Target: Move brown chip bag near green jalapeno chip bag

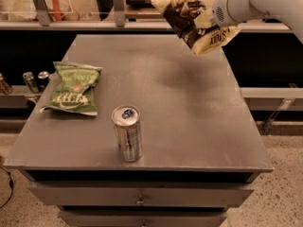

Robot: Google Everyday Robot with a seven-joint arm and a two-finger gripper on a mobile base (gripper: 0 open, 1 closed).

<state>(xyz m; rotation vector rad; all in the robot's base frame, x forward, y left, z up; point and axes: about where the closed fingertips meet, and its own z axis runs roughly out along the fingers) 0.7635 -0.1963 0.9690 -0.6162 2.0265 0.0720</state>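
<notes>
The brown chip bag (193,19) hangs in the air above the table's far right edge, dark brown with cream-yellow ends. My gripper (210,19) is shut on its right side and holds it well clear of the tabletop; the white arm comes in from the upper right. The green jalapeno chip bag (73,88) lies flat on the left side of the grey table (189,117), far from the brown bag.
A silver drink can (127,133) stands upright near the table's front edge, right of the green bag. Several small cans (35,81) sit on a low shelf to the left. A counter with rails runs behind the table.
</notes>
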